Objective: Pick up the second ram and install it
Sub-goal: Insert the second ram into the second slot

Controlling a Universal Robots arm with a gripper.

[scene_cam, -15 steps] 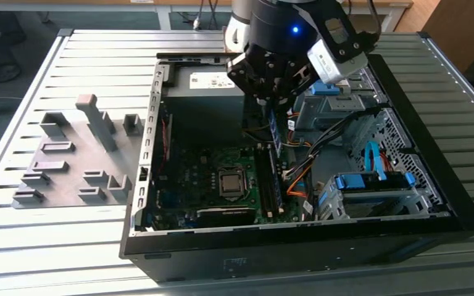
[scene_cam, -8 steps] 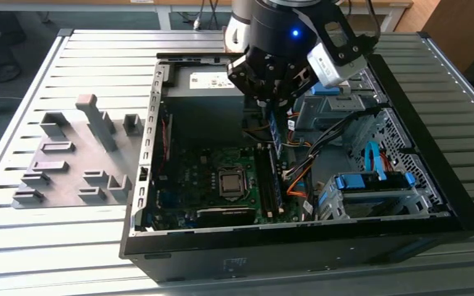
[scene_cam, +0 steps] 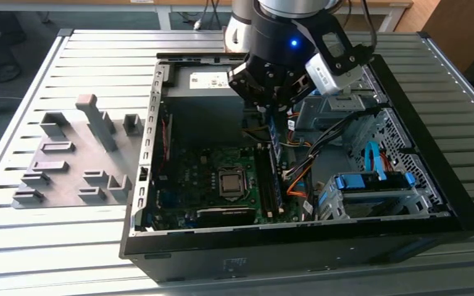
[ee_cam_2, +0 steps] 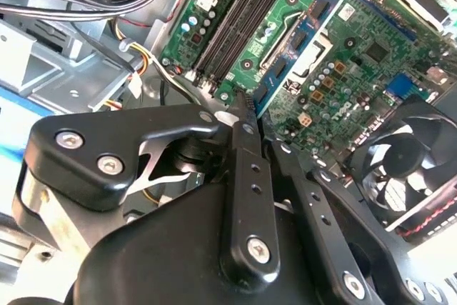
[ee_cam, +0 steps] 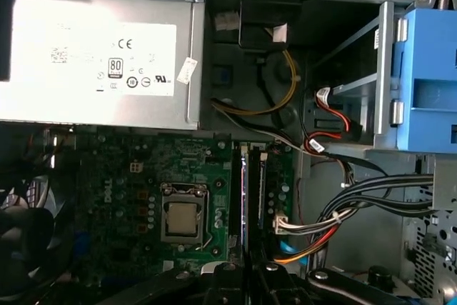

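Inside the open computer case [scene_cam: 138,209], my gripper [scene_cam: 273,115] is shut on the second ram [scene_cam: 274,145], a thin blue board held on edge with its long side running down toward the memory slots [scene_cam: 271,188]. In the second wrist view the ram [ee_cam_2: 303,48], with black chips, reaches out from my closed gripper [ee_cam_2: 246,108] over the green motherboard [ee_cam_2: 357,55], beside the black slots [ee_cam_2: 243,16]. In the first wrist view the ram [ee_cam: 247,205] appears edge-on above my gripper [ee_cam: 246,275], lined up with the slots [ee_cam: 233,191]. Whether it touches a slot is unclear.
A grey holder tray [scene_cam: 72,163] lies on the table at the exterior view's left. The case also holds a power supply [ee_cam: 93,55], a CPU socket [ee_cam: 182,219], a fan [ee_cam_2: 400,162], light-blue drive brackets [scene_cam: 373,182] and cable bundles [ee_cam: 343,212] close to the slots.
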